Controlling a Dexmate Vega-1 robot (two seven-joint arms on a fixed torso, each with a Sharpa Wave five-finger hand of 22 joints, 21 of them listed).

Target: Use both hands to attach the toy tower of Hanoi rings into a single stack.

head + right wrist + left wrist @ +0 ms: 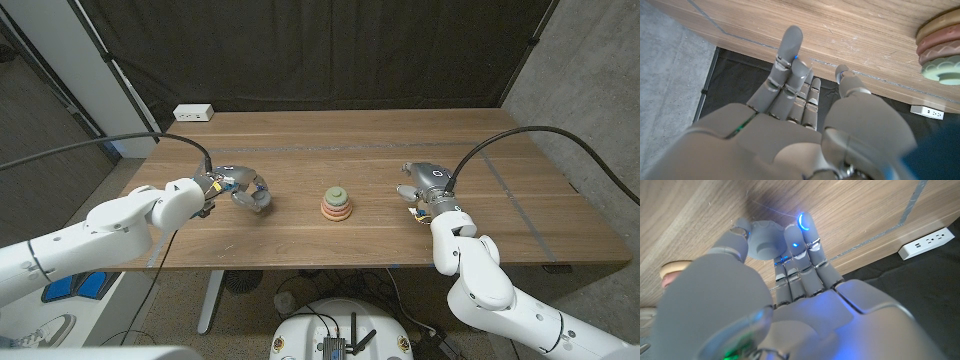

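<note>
Left robot hand closed on a small gray piece, right hand empty, fingers apart | ring stack (336, 203) between them

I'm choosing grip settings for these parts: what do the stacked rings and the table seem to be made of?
The ring stack looks like matte painted wood or soft plastic: muted orange, pink and green tones with no glare, and the green ring has a scalloped edge in the right wrist view; which of the two is unclear. The table looks like wood or wood laminate with a satin finish, with visible grain lines.
</note>
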